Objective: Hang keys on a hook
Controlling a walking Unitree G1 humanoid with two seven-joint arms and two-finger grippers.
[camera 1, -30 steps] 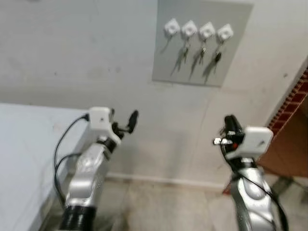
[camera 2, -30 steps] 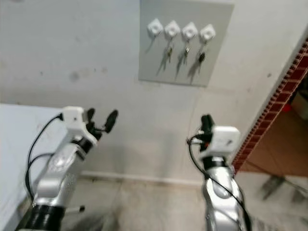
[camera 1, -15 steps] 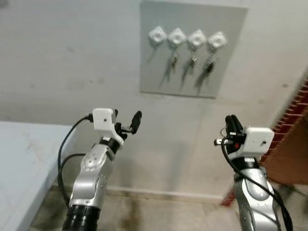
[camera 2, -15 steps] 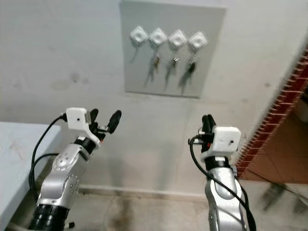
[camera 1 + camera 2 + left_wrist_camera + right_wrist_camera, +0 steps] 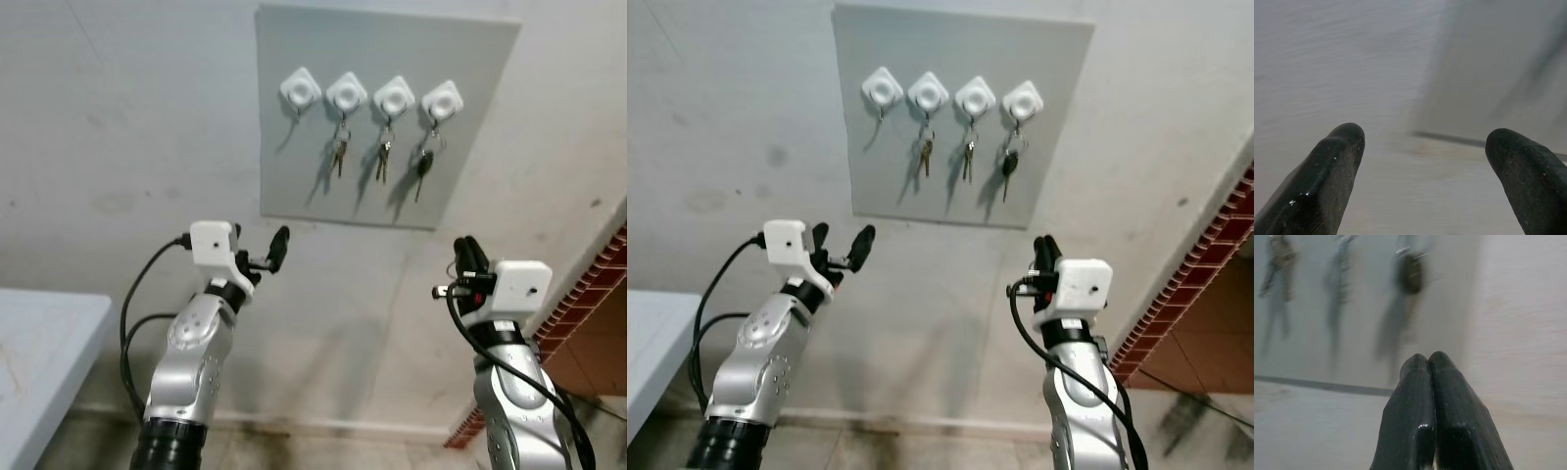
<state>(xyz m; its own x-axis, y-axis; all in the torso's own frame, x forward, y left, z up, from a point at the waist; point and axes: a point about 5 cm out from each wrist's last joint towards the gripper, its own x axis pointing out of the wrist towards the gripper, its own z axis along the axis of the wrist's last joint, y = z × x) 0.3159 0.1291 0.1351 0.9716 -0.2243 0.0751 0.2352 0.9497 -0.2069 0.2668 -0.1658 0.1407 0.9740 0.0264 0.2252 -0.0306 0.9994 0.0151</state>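
Now closer — hook board (image 5: 386, 116) larger, lower

We see a big pale wall (image 5: 127, 147) in front of us, with a few faint grey marks on it. At the low left there is a corner of a light table (image 5: 39, 343), and at the low right a strip of red brick (image 5: 588, 304) runs up at a slant next to a brown floor (image 5: 1205, 333). Down at the bottom, where the wall ends, we see a bit of grey, dirty-looking floor (image 5: 323, 452).
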